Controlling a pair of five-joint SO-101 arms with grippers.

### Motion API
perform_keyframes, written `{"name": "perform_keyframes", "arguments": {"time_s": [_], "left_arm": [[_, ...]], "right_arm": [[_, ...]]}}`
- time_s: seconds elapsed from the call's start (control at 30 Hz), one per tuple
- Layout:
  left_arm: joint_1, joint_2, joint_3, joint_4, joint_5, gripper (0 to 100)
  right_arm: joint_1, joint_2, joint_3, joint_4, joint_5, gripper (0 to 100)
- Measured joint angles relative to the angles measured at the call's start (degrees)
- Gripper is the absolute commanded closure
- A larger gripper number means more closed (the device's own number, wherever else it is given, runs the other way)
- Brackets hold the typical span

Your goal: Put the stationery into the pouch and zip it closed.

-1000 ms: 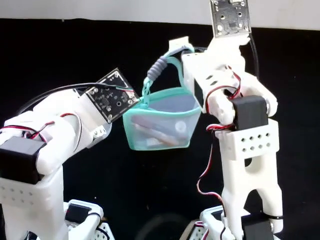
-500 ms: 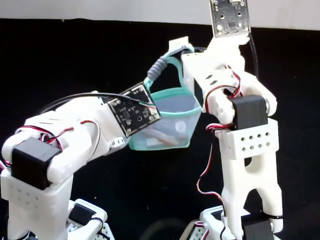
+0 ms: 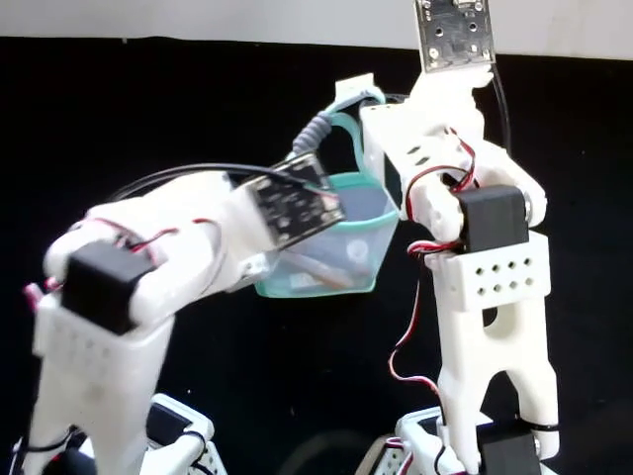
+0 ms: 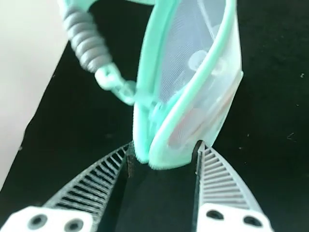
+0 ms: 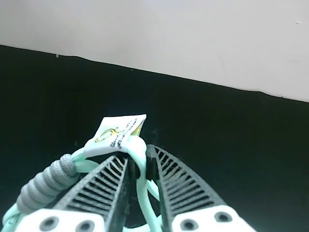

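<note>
The right arm (image 3: 485,267) is seen raised at the right of the high view. Its right gripper (image 5: 140,157) is clamped on the mint carrying loop (image 5: 141,193), and the pouch (image 3: 361,242) is stood upright on the table at the centre of the frame. The left arm (image 3: 148,267) is stretched in from the lower left. The left gripper (image 4: 164,157) is spread, its jaws set either side of the pouch's near end. A slip is judged the main risk: the pouch is only steadied by the thin loop, and a tug on the zip could drag it free or swing the gaping mouth. The stationery (image 3: 316,272) is seen through the clear wall, lying at the bottom.
</note>
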Motion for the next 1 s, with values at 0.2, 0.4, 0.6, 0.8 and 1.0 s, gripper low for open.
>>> {"name": "perform_keyframes", "arguments": {"time_s": [0.2,0.4,0.6,0.8,1.0], "left_arm": [[0.7,2.7,0.0,-1.6,0.0,79],[1.1,3.1,0.2,-1.6,0.0,91],[2.0,3.1,1.7,-1.5,-3.7,99],[3.3,3.0,2.9,-1.3,-4.4,99],[0.4,3.0,2.9,-1.7,-4.4,99]], "right_arm": [[1.3,0.0,0.0,0.0,0.0,99.3],[1.4,0.0,0.0,0.0,0.0,99.3],[1.4,0.0,0.0,0.0,0.0,99.3],[2.5,0.0,0.0,0.0,0.0,99.3],[7.9,0.0,0.0,0.0,-0.2,99.3]]}}
